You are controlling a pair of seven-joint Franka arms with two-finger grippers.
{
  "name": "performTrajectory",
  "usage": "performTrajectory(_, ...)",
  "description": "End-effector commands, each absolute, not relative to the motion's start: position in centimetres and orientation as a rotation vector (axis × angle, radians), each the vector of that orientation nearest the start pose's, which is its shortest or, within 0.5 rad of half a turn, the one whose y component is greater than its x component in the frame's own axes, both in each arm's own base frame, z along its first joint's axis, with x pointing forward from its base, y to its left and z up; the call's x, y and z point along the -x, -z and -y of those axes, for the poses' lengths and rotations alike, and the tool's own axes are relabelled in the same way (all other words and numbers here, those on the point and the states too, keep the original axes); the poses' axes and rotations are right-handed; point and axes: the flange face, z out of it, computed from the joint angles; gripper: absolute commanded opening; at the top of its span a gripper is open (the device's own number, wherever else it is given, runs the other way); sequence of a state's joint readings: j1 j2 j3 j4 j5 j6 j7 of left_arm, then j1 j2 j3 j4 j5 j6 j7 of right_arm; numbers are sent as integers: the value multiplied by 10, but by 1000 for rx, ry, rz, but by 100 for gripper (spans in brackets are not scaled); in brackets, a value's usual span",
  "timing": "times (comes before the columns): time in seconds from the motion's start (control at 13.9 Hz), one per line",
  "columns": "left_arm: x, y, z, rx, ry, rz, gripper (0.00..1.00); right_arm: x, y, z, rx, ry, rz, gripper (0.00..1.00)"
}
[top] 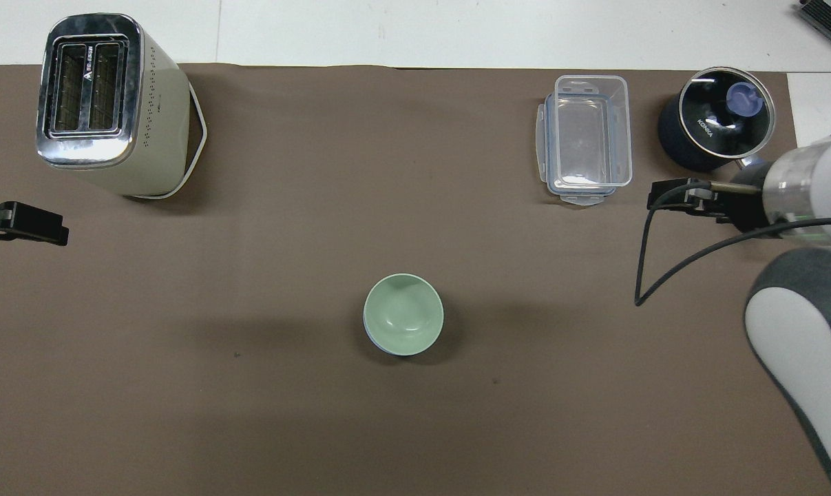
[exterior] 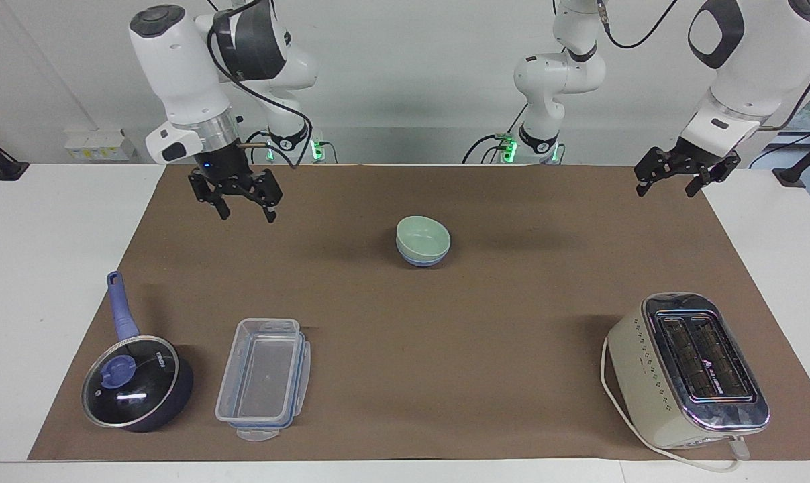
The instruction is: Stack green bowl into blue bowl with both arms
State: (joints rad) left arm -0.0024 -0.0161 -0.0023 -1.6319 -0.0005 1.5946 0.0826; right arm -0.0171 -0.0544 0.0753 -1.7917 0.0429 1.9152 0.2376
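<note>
Matt brown paper mat (exterior: pixel 485 322); glossy chrome-topped toaster (exterior: pixel 690 369) (cream sides); clear plastic container (exterior: pixel 264 379); smooth matt green bowl (exterior: pixel 423 238)

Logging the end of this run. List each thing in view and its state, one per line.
green bowl: upright, nested in the blue bowl, empty
blue bowl: upright on the mat, holding the green bowl
saucepan: lid on
plastic container: open, empty
toaster: upright, slots empty
right gripper: open, empty, raised over the mat
left gripper: open, empty, waiting over the mat's edge
</note>
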Motion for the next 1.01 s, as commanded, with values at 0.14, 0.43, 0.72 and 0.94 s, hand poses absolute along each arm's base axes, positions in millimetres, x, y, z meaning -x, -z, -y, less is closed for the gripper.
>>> performTrajectory(0.14, -550, -610, 0, 3118, -51, -120, 100, -565, -632, -22, 3121, 159, -270, 100)
performTrajectory(0.43, -550, -610, 0, 3118, -51, -120, 100, -565, -647, -21, 3128, 98, -282, 100)
performTrajectory(0.72, -550, -610, 0, 3118, -51, -120, 100, -547, -641, -27, 3129, 76, -291, 100)
performTrajectory(0.94, -550, -610, 0, 3118, -51, -120, 100, -544, -638, -28, 3120, 71, -290, 100)
